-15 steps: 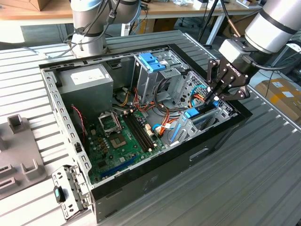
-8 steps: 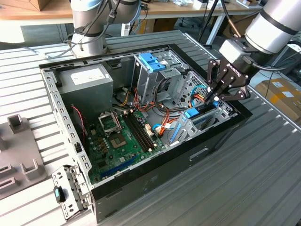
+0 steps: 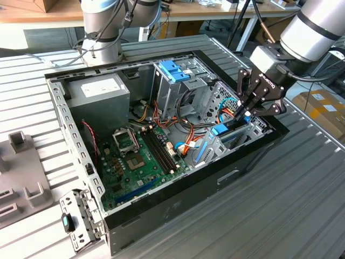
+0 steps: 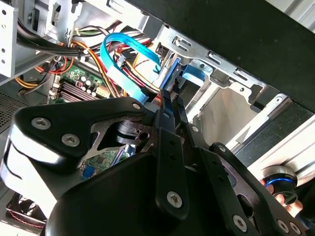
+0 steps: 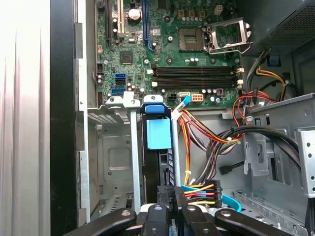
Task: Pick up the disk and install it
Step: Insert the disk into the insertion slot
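While the arm reaches into the open computer case (image 3: 178, 208) on the desk (image 3: 302, 210), the pincer (image 3: 248, 108) is closed on the disk (image 5: 170, 169), gripping its top edge; disk stands on edge in the drive bay (image 5: 115, 162) at the case's corner on the exterior view's right, blue tab (image 5: 159, 133) beside it; motherboard (image 3: 143, 156) lies nearby; bundled cables (image 5: 211, 137) run alongside.

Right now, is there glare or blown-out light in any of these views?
In the first wrist view the ribbed grey metal table is washed out to white beside the case; in the second wrist view the black gripper looms soft and close; the exterior view is unevenly lit, the table near white on the left and dark grey on the right.
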`<state>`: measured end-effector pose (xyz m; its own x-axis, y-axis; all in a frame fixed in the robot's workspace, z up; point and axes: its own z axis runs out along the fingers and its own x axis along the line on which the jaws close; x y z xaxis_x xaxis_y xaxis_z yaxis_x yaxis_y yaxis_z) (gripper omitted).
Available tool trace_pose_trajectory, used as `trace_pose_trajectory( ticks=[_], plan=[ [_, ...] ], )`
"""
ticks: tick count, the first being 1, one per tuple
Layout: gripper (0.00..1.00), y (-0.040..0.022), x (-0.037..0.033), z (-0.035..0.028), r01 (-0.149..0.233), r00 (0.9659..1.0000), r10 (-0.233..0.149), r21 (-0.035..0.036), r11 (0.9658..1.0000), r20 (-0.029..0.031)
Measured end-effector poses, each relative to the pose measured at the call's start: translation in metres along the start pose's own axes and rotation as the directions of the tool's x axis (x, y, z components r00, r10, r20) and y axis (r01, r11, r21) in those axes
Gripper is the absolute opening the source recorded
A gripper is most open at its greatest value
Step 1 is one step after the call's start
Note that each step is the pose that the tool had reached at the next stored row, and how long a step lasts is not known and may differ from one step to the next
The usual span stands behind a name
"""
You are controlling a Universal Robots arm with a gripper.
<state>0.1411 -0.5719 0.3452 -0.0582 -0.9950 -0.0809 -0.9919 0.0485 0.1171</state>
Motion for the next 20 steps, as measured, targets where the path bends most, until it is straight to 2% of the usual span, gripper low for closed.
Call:
trace_pose_trajectory(
  ticks=[6, 9, 14, 20],
  plan=[
    [0.16, -0.0003, 0.0007, 0.0009, 0.008, 1.0000, -0.008, -0.0006, 1.0000, -0.0011],
    [0.16, -0.0005, 0.0007, 0.0006, 0.041, 0.9991, -0.041, -0.0035, 0.9991, -0.0040],
    [0.16, -0.0007, 0.0003, -0.0034, 0.042, 0.9991, -0.042, -0.0036, 0.9991, -0.0030],
    [0.16, -0.0014, 0.0003, -0.0033, 0.042, 0.9991, -0.042, -0.0039, 0.9991, -0.0031]
  ],
)
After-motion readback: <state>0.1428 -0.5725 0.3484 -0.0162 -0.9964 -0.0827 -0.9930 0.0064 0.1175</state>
